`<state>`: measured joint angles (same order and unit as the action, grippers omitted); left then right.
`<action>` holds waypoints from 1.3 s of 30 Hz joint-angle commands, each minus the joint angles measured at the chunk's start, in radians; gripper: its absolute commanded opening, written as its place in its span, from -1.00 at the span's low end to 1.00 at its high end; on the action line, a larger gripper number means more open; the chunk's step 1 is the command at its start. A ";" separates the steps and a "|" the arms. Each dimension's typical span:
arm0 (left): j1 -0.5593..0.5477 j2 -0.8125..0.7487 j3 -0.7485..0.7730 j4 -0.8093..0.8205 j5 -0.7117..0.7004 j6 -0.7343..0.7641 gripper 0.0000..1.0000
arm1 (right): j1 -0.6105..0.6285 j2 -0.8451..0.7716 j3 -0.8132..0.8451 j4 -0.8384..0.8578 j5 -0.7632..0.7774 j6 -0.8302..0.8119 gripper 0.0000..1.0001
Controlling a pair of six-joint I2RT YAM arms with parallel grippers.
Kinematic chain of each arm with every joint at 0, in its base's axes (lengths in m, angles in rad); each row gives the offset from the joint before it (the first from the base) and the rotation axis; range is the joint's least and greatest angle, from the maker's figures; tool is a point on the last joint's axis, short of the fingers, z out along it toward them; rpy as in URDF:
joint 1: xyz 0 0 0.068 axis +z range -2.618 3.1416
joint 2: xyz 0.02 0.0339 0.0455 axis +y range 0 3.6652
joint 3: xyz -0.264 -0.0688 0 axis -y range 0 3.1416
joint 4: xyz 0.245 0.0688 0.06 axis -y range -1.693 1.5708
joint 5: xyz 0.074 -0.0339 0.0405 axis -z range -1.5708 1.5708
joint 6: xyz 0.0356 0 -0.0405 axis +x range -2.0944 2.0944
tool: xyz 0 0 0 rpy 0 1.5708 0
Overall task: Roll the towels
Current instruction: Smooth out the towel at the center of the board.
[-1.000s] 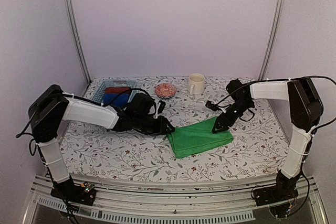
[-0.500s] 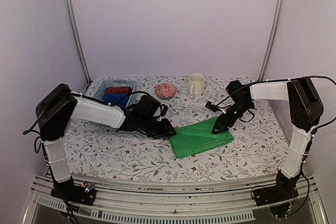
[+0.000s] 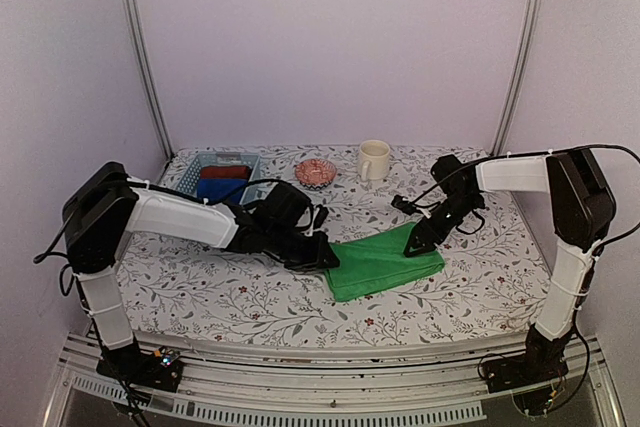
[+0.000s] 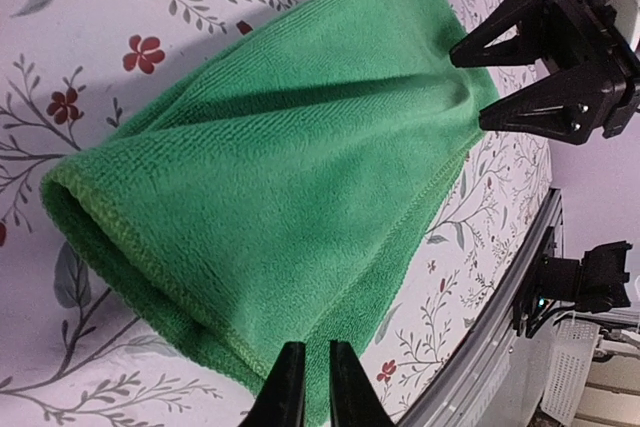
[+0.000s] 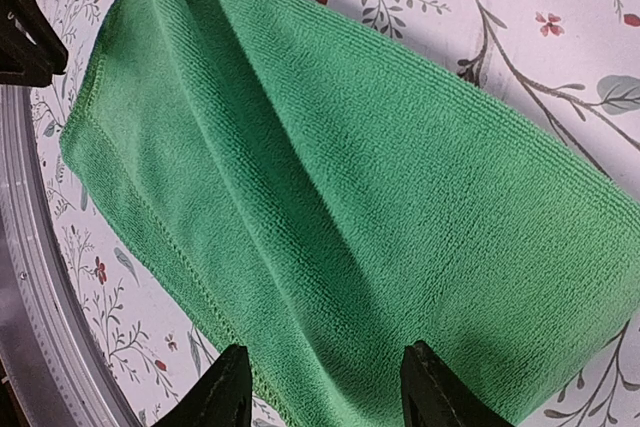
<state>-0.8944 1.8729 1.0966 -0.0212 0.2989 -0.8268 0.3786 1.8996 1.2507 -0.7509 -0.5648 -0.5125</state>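
While the green towel (image 3: 385,265) is lying on the surface (image 3: 250,297), I am holding my left gripper nearly closed by its left edge and my right gripper (image 5: 325,387) spread over its far-right corner.

There is one green towel (image 3: 385,262) on the one table (image 3: 200,292), lying between two hands: one left hand (image 3: 325,258) at one end and one right hand (image 3: 413,244) at the other. Beyond the left hand stands one blue basket (image 3: 190,175), and inside it are two cloth rolls, one blue roll (image 3: 215,188) and one dark red roll (image 3: 226,172). Farther back, beyond both hands, stand one pink dish (image 3: 316,172) and one cream mug (image 3: 373,159). Two arms reach in, one from each side.
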 commanded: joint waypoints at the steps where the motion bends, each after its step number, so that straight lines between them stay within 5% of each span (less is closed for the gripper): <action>1: -0.015 0.022 -0.011 -0.016 0.054 -0.021 -0.81 | -0.001 0.012 -0.010 0.015 -0.023 -0.008 0.06; 21: -0.028 0.128 0.056 -0.146 0.038 -0.043 -0.49 | -0.001 0.032 -0.011 0.017 -0.031 -0.012 0.06; 39: -0.031 0.027 0.046 -0.149 0.057 -0.037 -0.80 | 0.000 0.054 -0.014 0.018 -0.026 -0.015 0.06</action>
<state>-0.9119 1.9560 1.1442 -0.1551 0.3378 -0.8658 0.3786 1.9324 1.2484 -0.7460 -0.5812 -0.5144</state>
